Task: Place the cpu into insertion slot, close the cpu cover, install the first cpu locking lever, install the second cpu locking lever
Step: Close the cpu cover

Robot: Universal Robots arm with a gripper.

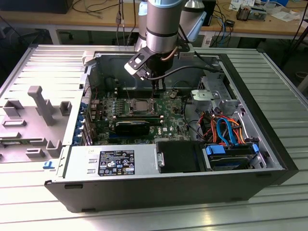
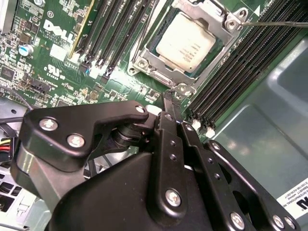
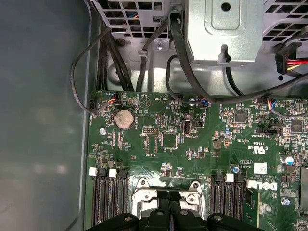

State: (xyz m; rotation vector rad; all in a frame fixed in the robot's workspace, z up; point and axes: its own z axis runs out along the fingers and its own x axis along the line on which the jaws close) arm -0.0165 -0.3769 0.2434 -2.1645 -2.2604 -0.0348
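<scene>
Cpu (image 2: 185, 41) sits in the slot (image 1: 139, 107) with the cover (image 2: 156, 61) lying flat around it, so I judge the first two steps done. My gripper (image 2: 172, 96) hangs just off the socket's corner, fingers (image 2: 168, 120) pressed together with nothing visible between them. One lever (image 2: 276, 22) shows as a thin rod sticking up from the socket. It is not latched, so I count the levers as left to do. Memory slots (image 2: 231, 72) flank the socket closely. Beyond them, cables (image 3: 177, 43) and a drive cage (image 3: 226, 29) crowd the case.
</scene>
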